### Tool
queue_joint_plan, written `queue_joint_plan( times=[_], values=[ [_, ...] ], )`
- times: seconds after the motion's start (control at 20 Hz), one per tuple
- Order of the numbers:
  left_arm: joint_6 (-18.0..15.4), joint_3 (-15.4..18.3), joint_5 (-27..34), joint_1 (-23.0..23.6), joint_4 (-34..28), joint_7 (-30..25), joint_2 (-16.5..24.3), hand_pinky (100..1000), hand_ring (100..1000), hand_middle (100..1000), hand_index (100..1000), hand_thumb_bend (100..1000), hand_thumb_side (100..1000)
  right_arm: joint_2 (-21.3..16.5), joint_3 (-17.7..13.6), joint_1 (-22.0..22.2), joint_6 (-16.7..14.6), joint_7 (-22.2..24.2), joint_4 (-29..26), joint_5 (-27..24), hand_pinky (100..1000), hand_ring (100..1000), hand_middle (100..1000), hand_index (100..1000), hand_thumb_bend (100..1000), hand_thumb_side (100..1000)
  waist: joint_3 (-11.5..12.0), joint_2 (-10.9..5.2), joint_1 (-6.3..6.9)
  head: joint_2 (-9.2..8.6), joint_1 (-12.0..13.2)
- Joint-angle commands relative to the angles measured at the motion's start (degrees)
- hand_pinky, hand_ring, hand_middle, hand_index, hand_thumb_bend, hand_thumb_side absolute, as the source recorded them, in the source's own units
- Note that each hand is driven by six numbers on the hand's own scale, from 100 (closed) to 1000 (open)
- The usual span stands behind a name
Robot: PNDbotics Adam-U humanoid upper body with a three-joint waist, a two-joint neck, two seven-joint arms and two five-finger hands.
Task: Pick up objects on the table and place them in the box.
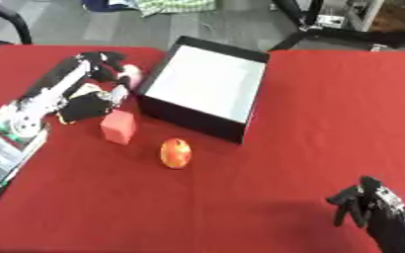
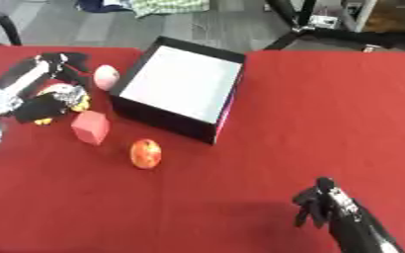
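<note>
The left hand (image 1: 102, 69) is open next to a pale pink object (image 2: 106, 76) beside the black box (image 1: 208, 88). Behind its fingers, nearer the robot, lie a red cube (image 1: 119, 126) and an apple (image 1: 176, 153). The right hand (image 1: 366, 200), fingers curled and empty, is well apart.

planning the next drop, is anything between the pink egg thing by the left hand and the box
Nothing visible. The pale pink object sits at the left hand, right beside the box left wall; box top is open, inside looks bare.
</note>
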Motion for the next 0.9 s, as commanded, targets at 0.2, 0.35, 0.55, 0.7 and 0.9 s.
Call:
queue_joint_plan(
  times=[0.2, 0.35, 0.55, 0.7, 0.9],
  values=[
    [3.8, 1.2, -6.2, -5.0, 9.3, -5.9, 8.5, 775, 692, 712, 907, 113, 522, -0.3, 0.5, -0.3, 0.0, 0.8, -0.7, -0.4, 861, 411, 193, 555, 100, 1000, -0.9, -1.37, -0.36, -0.08, 1.1],
    [4.7, 1.0, -9.1, -7.0, 13.9, -6.1, 7.5, 771, 689, 707, 900, 136, 459, -0.3, 0.5, -0.2, 0.0, 0.9, -0.7, -0.4, 861, 411, 193, 556, 100, 1000, -1.0, -1.47, -0.41, -0.08, 1.2],
    [5.0, 0.3, -13.1, -9.2, 20.3, -5.7, 5.2, 769, 686, 700, 896, 150, 403, -0.3, 0.5, -0.2, 0.1, 1.0, -0.7, -0.4, 861, 411, 193, 556, 100, 1000, -1.1, -1.53, -0.45, -0.08, 1.2],
    [4.0, 0.2, -16.0, -10.6, 24.9, -6.8, 3.5, 764, 670, 677, 888, 152, 296, -0.2, 0.5, -0.1, 0.1, 1.1, -0.7, -0.4, 861, 411, 193, 556, 100, 1000, -1.2, -1.54, -0.49, -0.08, 1.2],
    [2.5, 0.8, -19.8, -12.3, 30.5, -7.5, 0.9, 755, 648, 652, 875, 149, 314, -0.1, 0.5, -0.1, 0.2, 1.1, -0.7, -0.4, 861, 411, 193, 556, 100, 1000, -1.2, -1.58, -0.55, -0.08, 1.2]
  ],
)
